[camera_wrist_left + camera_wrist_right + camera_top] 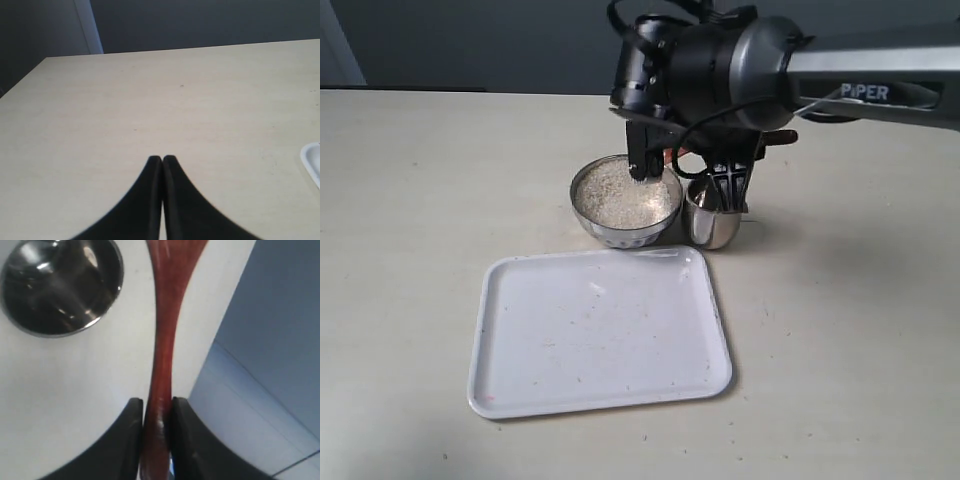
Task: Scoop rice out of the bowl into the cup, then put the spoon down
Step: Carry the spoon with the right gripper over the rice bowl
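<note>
White letters spelling "PIPER" [865, 92] are showing on the grey arm that is reaching in over the bowl [620, 236]. No other writing is showing clearly enough to read.

The bowl is sitting on the pale tabletop [840, 340]. It is round and shiny, and it is holding a big heap of the rice [620, 198], which is filling it almost to the rim. The cup [716, 232] is standing upright just beside the bowl, on the right arm's side. I cannot tell whether the two are touching. In the right wrist view the inside of the cup is looking dark and shiny, and I cannot tell whether any grains are lying in it.

A white tray [610, 345] is lying flat on the tabletop near the bowl, on the side closer to the exterior camera. A few tiny specks are lying on it.

The right tool [157, 402] is hanging above the bowl and the cup. It is squeezing the thin handle of the spoon [165, 335] between its two black fingers [131, 430]. The spoon is red-brown and glossy, and its handle is getting wider as it runs away from the fingers and past the cup's rim. Its scooping end is running out of that view.

The left tool [162, 159] is pressing its two black tips together with nothing between them. It is hanging over bare tabletop, with one corner of the tray peeking in at the edge of that view.
</note>
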### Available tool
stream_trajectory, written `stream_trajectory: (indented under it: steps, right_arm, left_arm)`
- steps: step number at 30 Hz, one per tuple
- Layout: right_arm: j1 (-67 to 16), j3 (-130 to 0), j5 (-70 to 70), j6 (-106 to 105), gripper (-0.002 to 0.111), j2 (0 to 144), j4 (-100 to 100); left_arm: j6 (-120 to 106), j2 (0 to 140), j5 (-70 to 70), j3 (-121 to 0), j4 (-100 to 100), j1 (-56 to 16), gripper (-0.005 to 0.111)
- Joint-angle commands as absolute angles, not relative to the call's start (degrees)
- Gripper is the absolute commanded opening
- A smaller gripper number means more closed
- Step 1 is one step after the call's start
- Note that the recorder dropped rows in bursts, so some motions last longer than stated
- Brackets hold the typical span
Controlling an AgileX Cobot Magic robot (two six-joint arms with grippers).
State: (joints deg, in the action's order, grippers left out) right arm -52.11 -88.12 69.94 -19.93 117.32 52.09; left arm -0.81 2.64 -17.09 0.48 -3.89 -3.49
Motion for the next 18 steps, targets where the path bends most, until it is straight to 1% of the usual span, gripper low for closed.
stream_trajectory:
  steps: [1,18]
  right_arm:
    - [-53.98,-88.26,69.96,-20.16,-0.001,120.51,60.88]
    - [-56.14,-88.26,69.96,-17.97,-0.001,125.54,63.33]
  left_arm:
    - [-0.54,2.70,-16.62,0.00,-3.99,-3.59,0.001]
    - [-0.54,2.70,-16.62,0.00,-3.99,-3.59,0.001]
